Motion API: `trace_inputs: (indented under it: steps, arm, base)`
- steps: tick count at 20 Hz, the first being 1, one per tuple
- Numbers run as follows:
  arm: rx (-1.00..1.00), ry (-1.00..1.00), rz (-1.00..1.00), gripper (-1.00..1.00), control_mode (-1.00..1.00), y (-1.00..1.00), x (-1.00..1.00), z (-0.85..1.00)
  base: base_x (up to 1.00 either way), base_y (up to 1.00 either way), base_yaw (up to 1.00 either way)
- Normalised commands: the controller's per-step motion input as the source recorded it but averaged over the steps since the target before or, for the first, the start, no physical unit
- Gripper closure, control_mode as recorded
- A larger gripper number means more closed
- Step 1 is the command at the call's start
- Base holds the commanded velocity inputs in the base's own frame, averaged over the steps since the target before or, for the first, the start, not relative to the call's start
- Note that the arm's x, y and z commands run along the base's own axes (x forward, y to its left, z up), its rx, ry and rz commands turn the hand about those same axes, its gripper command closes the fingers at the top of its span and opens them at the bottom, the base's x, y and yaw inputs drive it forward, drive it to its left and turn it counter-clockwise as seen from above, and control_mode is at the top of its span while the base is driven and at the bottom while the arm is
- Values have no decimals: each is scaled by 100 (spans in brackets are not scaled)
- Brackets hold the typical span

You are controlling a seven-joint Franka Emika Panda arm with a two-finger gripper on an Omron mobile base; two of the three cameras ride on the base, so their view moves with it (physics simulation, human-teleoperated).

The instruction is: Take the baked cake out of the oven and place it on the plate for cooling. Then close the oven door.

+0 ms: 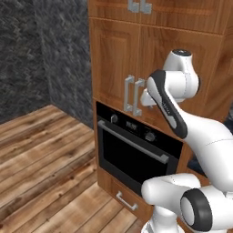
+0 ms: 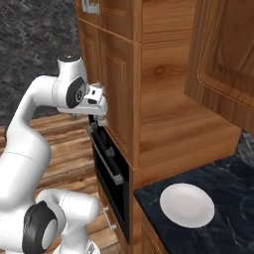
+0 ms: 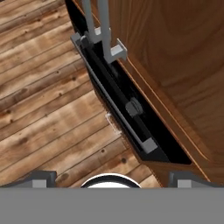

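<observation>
The gripper (image 2: pixel 101 120) hangs wide open and empty, just above the closed oven door (image 1: pixel 132 159). Its handle (image 1: pixel 132 142) is thin, so a misaligned grab could slip. The cake is presumably inside; the plate (image 2: pixel 187 205) waits on the counter.

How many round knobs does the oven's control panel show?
2: one knob at the panel's left end, the other knob at its right end, with the small display between them. None seem hidden.
</observation>
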Motion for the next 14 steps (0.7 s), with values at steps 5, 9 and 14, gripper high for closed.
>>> trace_inputs:
  steps: [5, 9, 14]
  arm:
    - [0, 0, 0, -100, 100, 0, 0, 0]
    - [0, 0, 0, -100, 100, 0, 0, 0]
    - [0, 0, 0, -100, 100, 0, 0, 0]
  base:
    - [0, -20, 17]
    - [0, -39, 14]
    - [0, -30, 11]
